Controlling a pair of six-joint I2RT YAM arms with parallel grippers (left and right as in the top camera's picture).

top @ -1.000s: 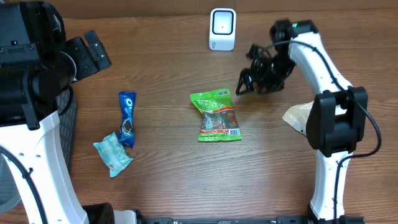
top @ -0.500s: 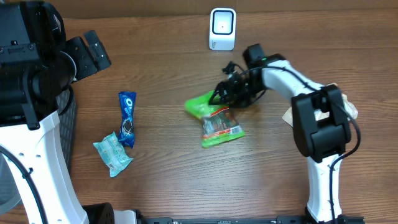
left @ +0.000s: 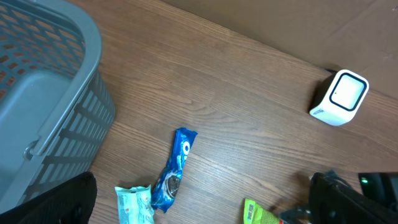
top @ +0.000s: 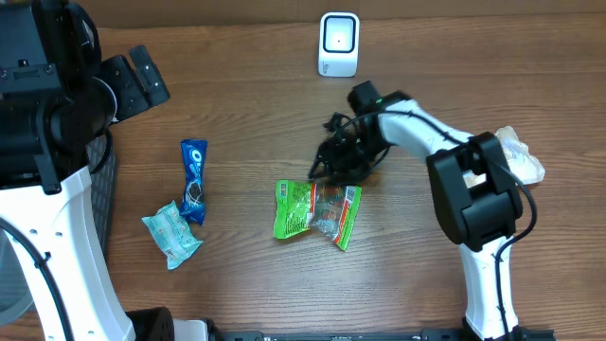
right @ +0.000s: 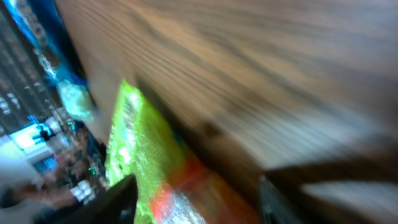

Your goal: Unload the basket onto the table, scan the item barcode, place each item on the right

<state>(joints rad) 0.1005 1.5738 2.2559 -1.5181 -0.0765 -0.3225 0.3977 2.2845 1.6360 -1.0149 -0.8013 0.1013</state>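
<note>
- Change first: the right gripper (top: 329, 173) has swung in from the 2 o'clock side of the table (top: 426, 284) and is now at the 12 o'clock edge of the green snack packet (top: 317, 210).
- The packet has also moved. A second ago it stood lengthwise at the table centre. Now it is turned to lie crosswise and pushed a little toward 6 o'clock.
- This means the pickup is in progress, in my judgement, but the packet was disturbed before a firm hold.
- The jaws of the right gripper are opening. The wrist picture is blurred, with green film between the fingers, so I cannot tell if it already grips.
- The left gripper (top: 134, 80) stays wide open at 10 o'clock and holds nothing.
- The scanner (top: 339, 44) stands at 12 o'clock, well apart from the packet, so the barcode is not yet presented.
- My count:
- one scanner;
- three packets: the green one, one blue biscuit packet (top: 194, 180) and one teal packet (top: 171, 234), the last two touching at 8 o'clock;
- one grey basket (left: 43, 93) at 9 o'clock;
- one pale crumpled thing (top: 519, 156) at 3 o'clock, which I cannot identify;
- two arms.
</note>
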